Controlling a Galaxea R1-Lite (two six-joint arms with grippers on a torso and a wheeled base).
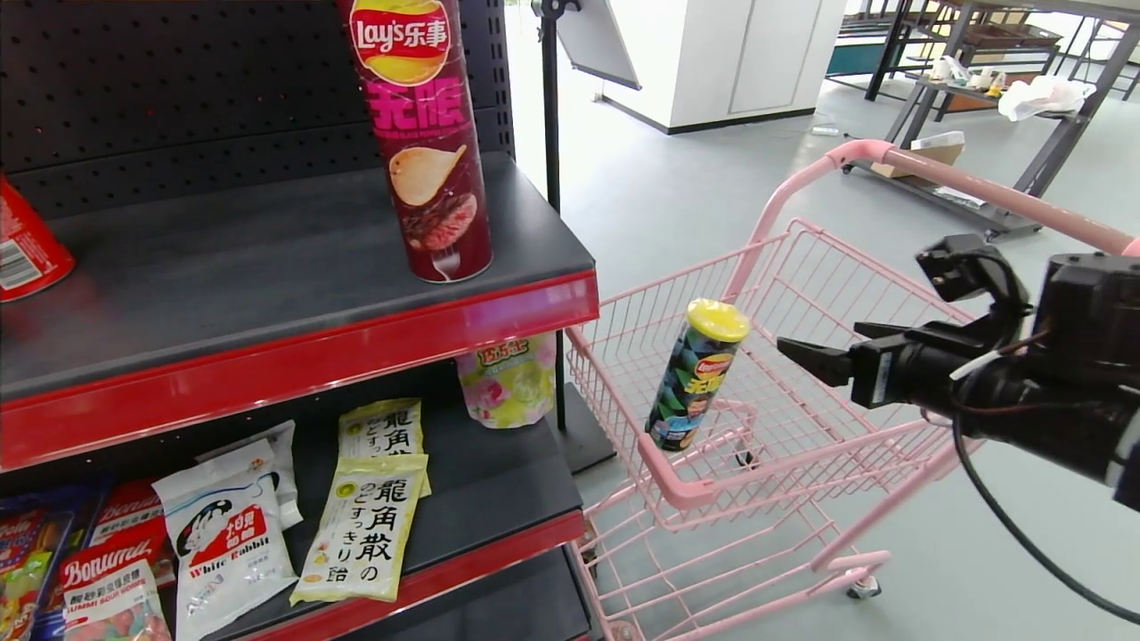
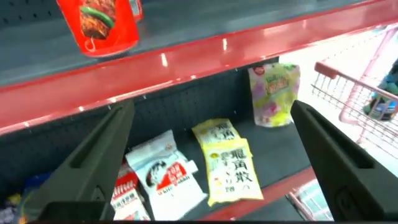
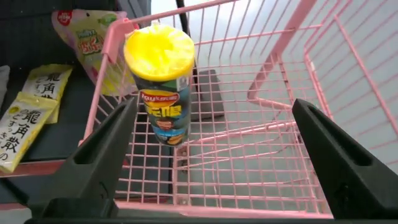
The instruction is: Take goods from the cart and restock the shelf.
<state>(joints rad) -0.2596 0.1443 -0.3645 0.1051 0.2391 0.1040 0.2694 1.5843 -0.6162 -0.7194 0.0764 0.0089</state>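
Right gripper (image 3: 212, 106) spread wide, empty, facing the yellow-lidded chip can (image 3: 163, 93) leaning in a corner of the pink cart (image 1: 677, 485). Pickup approach, I judge: next, advance and close round its middle. Beyond, the shelf (image 1: 267, 258) holds 1 maroon can (image 1: 427, 142).

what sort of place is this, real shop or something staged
Most likely a mock shop staged in a lab or workshop. A red-edged retail shelf holds a tall chip can and candy bags, a pink shopping cart stands beside it, and metal workbenches with clutter stand on the open floor behind.
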